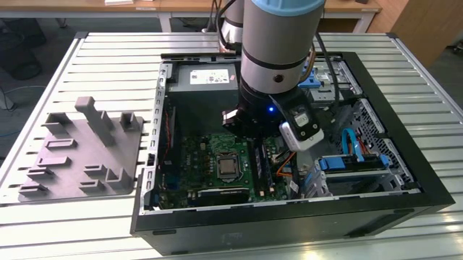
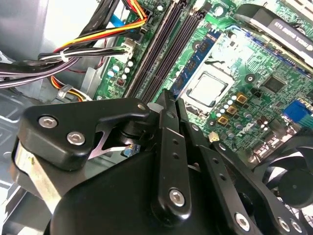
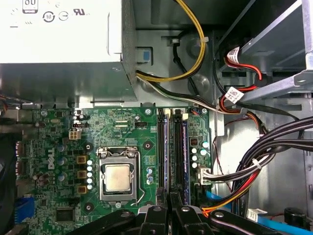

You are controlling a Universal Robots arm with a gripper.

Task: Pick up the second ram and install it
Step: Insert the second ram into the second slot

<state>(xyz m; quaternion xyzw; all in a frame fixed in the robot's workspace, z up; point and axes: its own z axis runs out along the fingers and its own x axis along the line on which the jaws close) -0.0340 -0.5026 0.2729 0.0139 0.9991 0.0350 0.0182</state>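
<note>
One slatted tabletop (image 1: 108, 65), open computer case (image 1: 289, 222) walling us in, arm (image 1: 278, 49) upright inside it, cable bundle (image 3: 264, 152) crowding just beside the memory slots (image 3: 177, 142), our gripper (image 2: 171, 98) pinched narrow on the second ram (image 3: 169, 203), in line with them.

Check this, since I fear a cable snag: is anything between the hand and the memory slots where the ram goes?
Nothing visible stands in the way. In the first wrist view the hand is right at the end of the memory slots, and the cable bundle runs beside them, not across.
</note>
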